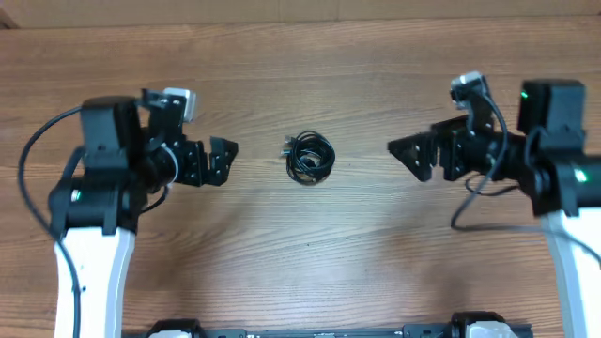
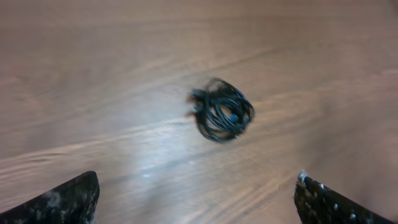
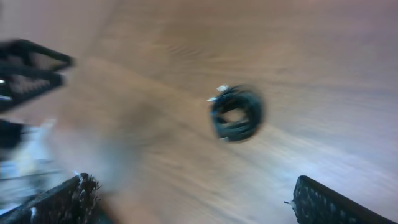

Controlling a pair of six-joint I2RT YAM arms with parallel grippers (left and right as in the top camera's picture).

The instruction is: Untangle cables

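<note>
- Looking from overhead, the whole picture is filled by a brown table [image 1: 310, 272] with wood grain that runs from the left side to the right side.
- Nothing of the room shows around the table; only a slightly paler strip lies along the far edge of the overhead view.
- In both wrist views the wood has a soft bright shine, and the right wrist view is blurred.
- The cables [image 1: 309, 158] lie on the table as one small black bundle, near the middle, between the two arms and apart from both.
- The bundle is wound in loops and is nearly round, so I cannot give it a clear long axis.
- A small plug end sticks out at its upper left side in the overhead view, pointing toward the side of the left arm [image 1: 99, 178].
- The left fingers [image 1: 223, 148] stand wide apart, hold nothing, and point toward the bundle.
- The right fingers [image 1: 408, 148] are also spread wide and hold nothing, facing the bundle from the other side.
- In each wrist view the two dark fingertips appear in the bottom corners, and the bundle lies beyond them on bare wood.
- The right arm [image 1: 554, 141] stands at the right edge of the table, with green lights on its dark body.
</note>
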